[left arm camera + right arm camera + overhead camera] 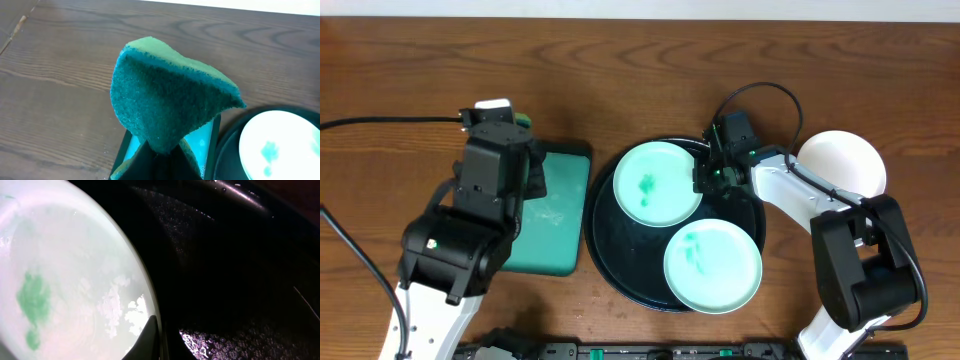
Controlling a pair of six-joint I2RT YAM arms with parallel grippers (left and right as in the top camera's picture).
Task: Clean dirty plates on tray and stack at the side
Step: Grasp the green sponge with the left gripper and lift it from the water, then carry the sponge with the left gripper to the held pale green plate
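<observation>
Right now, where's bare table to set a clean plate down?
Bare wood runs along the table's far edge and right of the white plate. Crowded: two green plates nearly fill the black tray, the right gripper at one rim; the left gripper holds a sponge by the green tray.

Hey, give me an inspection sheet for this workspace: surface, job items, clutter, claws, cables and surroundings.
Surface: brown wood-grain table, no spills seen.
Job's things: black tray holds the upper mint plate and the lower mint plate, both with green smears; white plate sits on the table beside the right arm.
Clutter: teal tray, rectangular, left of the black tray.
Claws: left claw shut on a green sponge; right claw shut at the upper mint plate's rim, grip unclear.
Cables: black cable loops above the table's left; cable loop above the right arm.
Surroundings: nothing seen.
</observation>
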